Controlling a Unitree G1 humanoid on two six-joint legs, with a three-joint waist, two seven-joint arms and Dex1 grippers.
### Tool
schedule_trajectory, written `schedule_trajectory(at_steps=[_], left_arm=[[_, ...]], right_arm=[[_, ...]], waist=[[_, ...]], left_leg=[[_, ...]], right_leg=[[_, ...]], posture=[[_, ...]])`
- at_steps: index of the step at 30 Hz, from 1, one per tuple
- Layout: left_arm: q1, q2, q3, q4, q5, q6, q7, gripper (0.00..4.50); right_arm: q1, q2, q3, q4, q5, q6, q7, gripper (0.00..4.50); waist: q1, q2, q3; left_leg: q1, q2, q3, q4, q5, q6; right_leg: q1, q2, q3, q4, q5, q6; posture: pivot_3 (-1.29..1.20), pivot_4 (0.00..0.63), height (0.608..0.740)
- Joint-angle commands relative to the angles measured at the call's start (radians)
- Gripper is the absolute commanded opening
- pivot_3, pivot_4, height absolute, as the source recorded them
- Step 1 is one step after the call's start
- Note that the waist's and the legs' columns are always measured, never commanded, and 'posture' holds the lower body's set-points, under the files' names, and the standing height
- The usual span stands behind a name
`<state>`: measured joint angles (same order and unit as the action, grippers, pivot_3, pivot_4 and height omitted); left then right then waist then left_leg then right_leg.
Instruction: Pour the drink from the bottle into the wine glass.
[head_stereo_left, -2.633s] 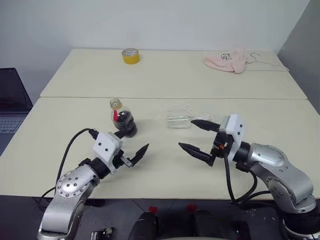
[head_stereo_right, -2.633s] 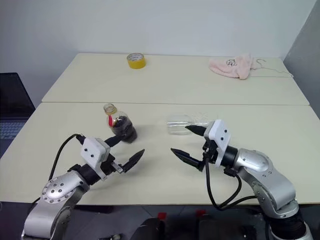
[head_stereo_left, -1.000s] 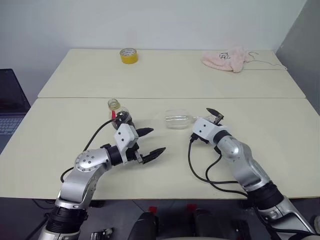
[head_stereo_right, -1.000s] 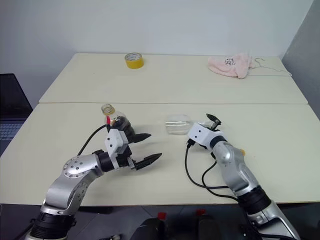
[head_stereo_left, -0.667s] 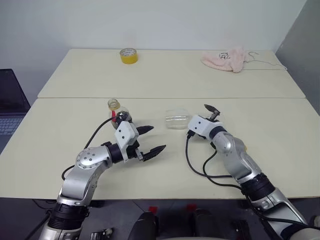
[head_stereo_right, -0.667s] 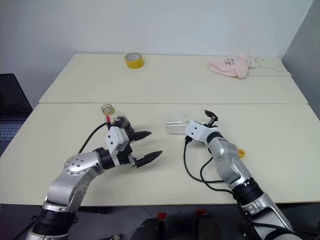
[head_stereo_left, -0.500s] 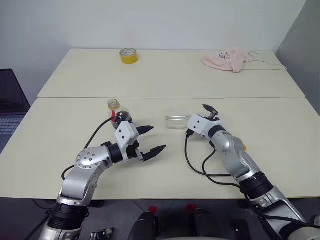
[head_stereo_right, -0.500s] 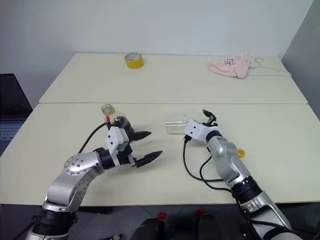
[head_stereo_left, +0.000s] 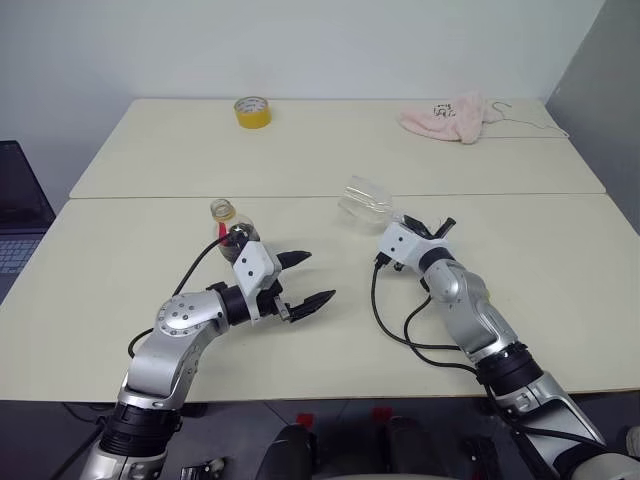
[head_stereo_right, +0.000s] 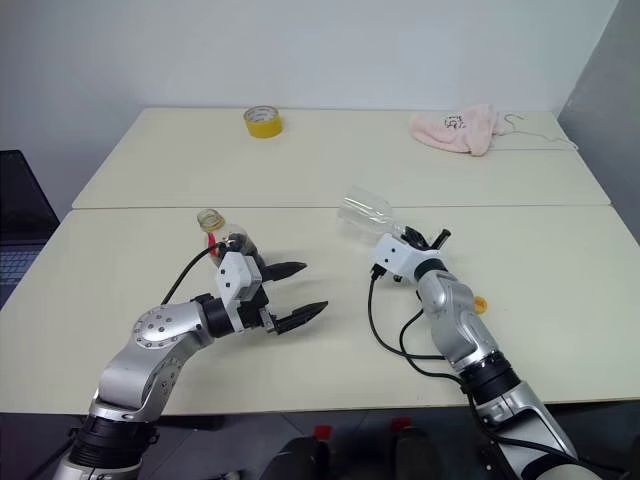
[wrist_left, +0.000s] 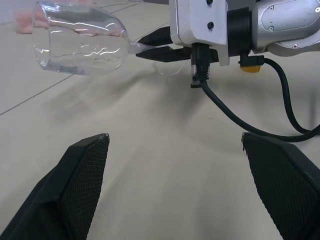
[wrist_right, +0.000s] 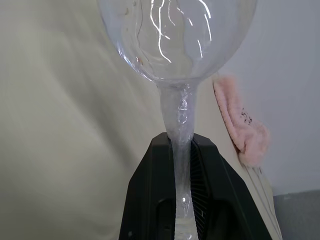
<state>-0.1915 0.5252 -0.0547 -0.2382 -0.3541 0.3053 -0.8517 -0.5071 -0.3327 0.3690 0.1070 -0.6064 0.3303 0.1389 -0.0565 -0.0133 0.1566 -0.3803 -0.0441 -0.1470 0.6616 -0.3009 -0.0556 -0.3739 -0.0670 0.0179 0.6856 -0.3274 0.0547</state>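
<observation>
The right gripper (wrist_right: 181, 150) has just pressed its two black fingers together on the stem of the wine glass (head_stereo_left: 366, 201). A moment ago the glass was lying on its side on the table (head_stereo_left: 560, 260). Now its bowl is lifted off the surface and points up and away from the robot, toward the far seam of the table. The right wrist view shows the thin stem pinched between the fingers, with the bowl just above them. The foot of the glass is hard to see, so I cannot say if it is fully free of the table.

The bottle (head_stereo_left: 232, 235) stands upright to the left of the glass, well apart from it. The dark drink (head_stereo_right: 240, 246) is in its round body, and its mouth looks open. A small yellow cap (head_stereo_right: 480, 303) lies on the table near the right arm. The left gripper (head_stereo_left: 302, 279) has stayed with its fingers spread wide and empty, just in front of the bottle.

This means the glass is now under control but still strongly tilted. It probably has to be set upright on its foot before pouring can begin, and the bottle is not yet gripped.
</observation>
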Motion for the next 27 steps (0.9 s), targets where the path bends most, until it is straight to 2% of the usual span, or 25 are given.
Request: schedule_trajectory(at_steps=[1,4,9,16,21,27], left_arm=[[-0.016,0.002,0.002,-0.034,-0.005,0.002,0.004,4.50],[-0.014,0.004,0.006,-0.034,-0.010,0.006,0.004,4.50],[0.004,0.011,0.024,-0.040,-0.024,0.019,0.003,4.50],[0.040,0.026,0.050,-0.073,-0.072,0.066,-0.003,4.50],[0.093,0.067,0.086,-0.127,-0.120,0.116,-0.012,4.50],[0.151,0.093,0.133,-0.189,-0.155,0.150,0.004,4.50]], right_arm=[[-0.023,-0.004,-0.069,-0.068,0.023,-0.033,-0.023,0.16],[-0.007,-0.012,-0.104,-0.118,0.062,-0.063,0.001,0.16],[0.113,0.018,-0.189,-0.274,0.274,-0.190,0.081,0.16],[0.291,0.122,-0.217,-0.418,0.606,-0.166,0.250,0.15],[0.314,0.205,-0.178,-0.381,0.742,-0.233,0.325,0.15],[0.261,0.306,-0.132,-0.229,0.795,-0.286,0.373,0.15]], waist=[[0.000,0.000,0.000],[0.000,0.000,0.000],[0.000,0.000,0.000],[0.001,0.000,0.000],[0.000,0.001,0.000],[0.000,0.001,0.001]], left_leg=[[0.000,0.000,0.000,0.000,0.000,0.000],[0.000,0.000,0.000,0.000,0.000,0.000],[0.000,0.000,0.000,0.000,0.000,0.000],[0.000,0.000,-0.001,0.000,0.000,0.000],[0.001,0.001,-0.001,0.000,0.000,0.000],[0.001,0.001,-0.002,0.000,0.000,0.000]], right_leg=[[0.000,0.000,0.000,0.000,0.000,0.000],[0.000,0.000,0.000,0.000,0.000,0.000],[0.000,0.000,0.000,0.000,0.000,0.000],[0.000,0.000,0.000,0.001,0.000,0.000],[0.000,0.000,0.000,0.001,0.000,0.000],[0.000,0.000,0.000,0.001,0.000,0.000]], posture=[[0.00,0.150,0.740],[0.00,0.150,0.740],[0.00,0.150,0.740],[0.00,0.150,0.740],[0.00,0.150,0.740],[0.00,0.150,0.740]])
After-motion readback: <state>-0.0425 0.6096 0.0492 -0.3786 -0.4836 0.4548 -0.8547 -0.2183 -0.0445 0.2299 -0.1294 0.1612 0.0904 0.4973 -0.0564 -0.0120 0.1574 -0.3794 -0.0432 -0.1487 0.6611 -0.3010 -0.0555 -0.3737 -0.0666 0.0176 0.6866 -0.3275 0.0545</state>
